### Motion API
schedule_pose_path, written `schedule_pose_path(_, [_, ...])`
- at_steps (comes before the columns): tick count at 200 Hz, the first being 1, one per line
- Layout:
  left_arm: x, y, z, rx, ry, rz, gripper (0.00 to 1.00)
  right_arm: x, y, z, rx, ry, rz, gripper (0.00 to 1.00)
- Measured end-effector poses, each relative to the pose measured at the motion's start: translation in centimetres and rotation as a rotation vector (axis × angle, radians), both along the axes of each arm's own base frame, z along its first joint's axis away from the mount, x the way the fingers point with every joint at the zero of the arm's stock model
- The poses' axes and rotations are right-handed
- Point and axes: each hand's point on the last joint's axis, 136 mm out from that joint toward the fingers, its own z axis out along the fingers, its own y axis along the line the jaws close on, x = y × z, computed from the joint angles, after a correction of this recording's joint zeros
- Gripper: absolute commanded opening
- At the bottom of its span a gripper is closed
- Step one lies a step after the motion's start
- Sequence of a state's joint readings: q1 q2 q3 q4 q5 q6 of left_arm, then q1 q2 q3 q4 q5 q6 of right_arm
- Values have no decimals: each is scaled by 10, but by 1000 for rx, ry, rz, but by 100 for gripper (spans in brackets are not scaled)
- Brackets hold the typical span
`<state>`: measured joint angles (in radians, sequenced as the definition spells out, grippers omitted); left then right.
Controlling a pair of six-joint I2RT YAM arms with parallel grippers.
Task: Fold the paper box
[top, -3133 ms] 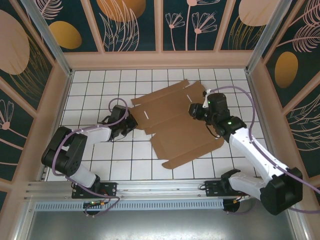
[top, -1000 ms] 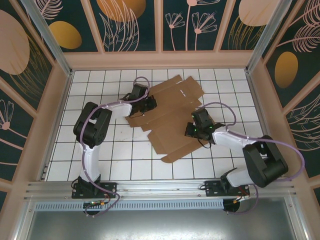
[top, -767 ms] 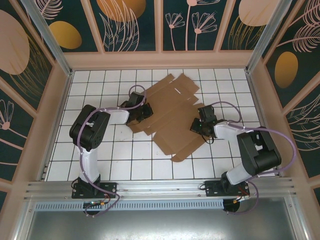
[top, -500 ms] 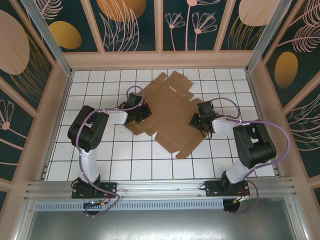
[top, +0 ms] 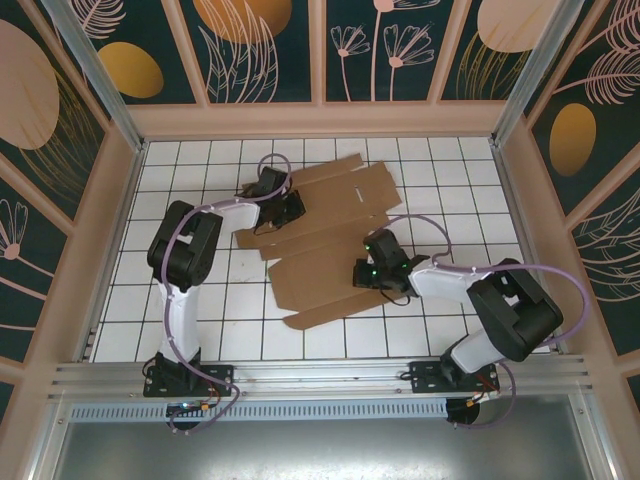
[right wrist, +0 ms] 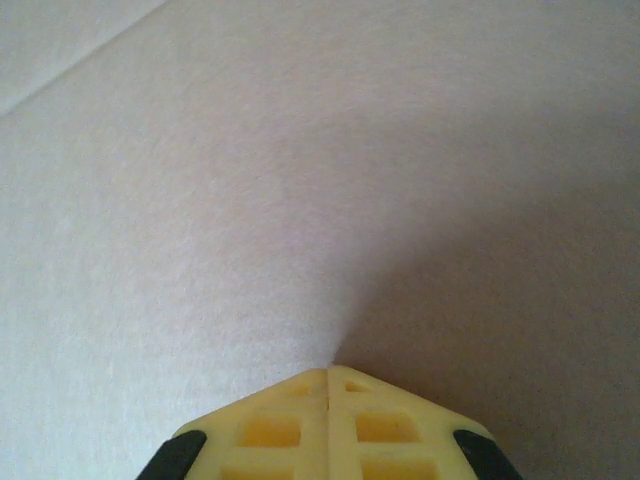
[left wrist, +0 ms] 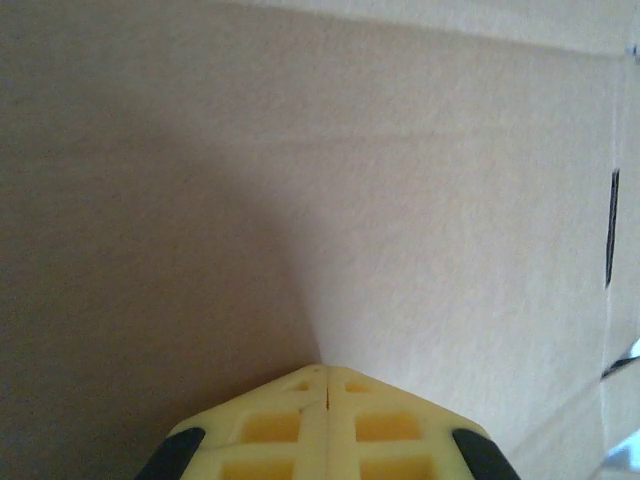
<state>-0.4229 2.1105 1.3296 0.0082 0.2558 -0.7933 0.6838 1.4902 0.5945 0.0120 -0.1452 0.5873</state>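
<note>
Left gripper [top: 290, 207]: jaws together, nothing clamped, tip pressing on the plain brown die-cut cardboard sheet, i.e. the paper box [top: 325, 230], which spreads out to its right. Risk: w/ no pinch the sheet can skid or spin on the white tiled table [top: 240, 320], so a crease lands off-line. Right gripper [top: 362, 272]: also closed & empty, tip on the sheet, most of it to its left. Uneven push btwn the two could buckle a panel. Container: box not formed, no walls up, holds nothing.

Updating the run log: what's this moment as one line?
paper box: unfolded sheet | left gripper: shut, tips on its far-left part | right gripper: shut, tips on its near-right part
</note>
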Motion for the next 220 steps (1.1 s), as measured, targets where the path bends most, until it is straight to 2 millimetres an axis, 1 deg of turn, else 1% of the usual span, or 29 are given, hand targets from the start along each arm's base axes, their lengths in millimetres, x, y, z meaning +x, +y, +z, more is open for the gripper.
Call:
schedule_pose_path(19, [4, -8, 0, 0, 4, -44, 0, -19, 21, 4, 64, 43, 83, 18])
schedule_pose_path(32, [6, -14, 0, 2, 1, -73, 0, -23, 31, 10, 120, 61, 111, 22])
schedule_pose_path(54, [9, -23, 0, 7, -5, -116, 0, -22, 45, 20, 184, 65, 139, 24])
schedule_pose_path(65, [9, -29, 0, 14, -6, -138, 0, -18, 51, 27, 204, 51, 146, 26])
schedule_pose_path(81, [6, -36, -1, 26, -11, -164, 0, -8, 55, 38, 217, 18, 143, 26])
schedule_pose_path(91, [4, -36, -1, 37, -14, -165, 0, 2, 52, 44, 208, -11, 122, 24])
schedule_pose_path(101, [-4, -33, -1, 52, -12, -162, 0, 16, 44, 50, 191, -38, 86, 19])
schedule_pose_path(108, [-11, -29, -1, 58, -8, -153, 0, 28, 37, 54, 173, -58, 56, 17])
schedule_pose_path(120, [-24, -18, 5, 51, -6, -123, 0, 50, 18, 57, 128, -88, -15, 13])
schedule_pose_path(131, [-38, -7, 12, 34, 3, -86, 0, 67, 3, 57, 82, -109, -62, 11])
schedule_pose_path(142, [-47, -1, 20, 11, 4, -57, 0, 77, -8, 52, 31, -117, -93, 9])
schedule_pose_path(154, [-49, 3, 25, -13, 1, -29, 0, 79, -14, 41, -23, -106, -101, 7])
schedule_pose_path(162, [-48, 3, 26, -21, -1, -18, 0, 77, -18, 30, -59, -86, -98, 6])
schedule_pose_path(176, [-46, 4, 20, -18, 8, -6, 0, 71, -25, 10, -116, -40, -90, 5])
schedule_pose_path(186, [-45, 3, 13, -11, 21, -5, 0, 66, -27, -1, -141, -14, -84, 5])
schedule_pose_path(206, [-34, -2, -2, 5, 42, -6, 0, 63, -24, -2, -153, -24, -70, 6])
schedule_pose_path(220, [-25, -6, -8, 12, 48, -10, 0, 57, -16, -2, -153, -31, -48, 6])
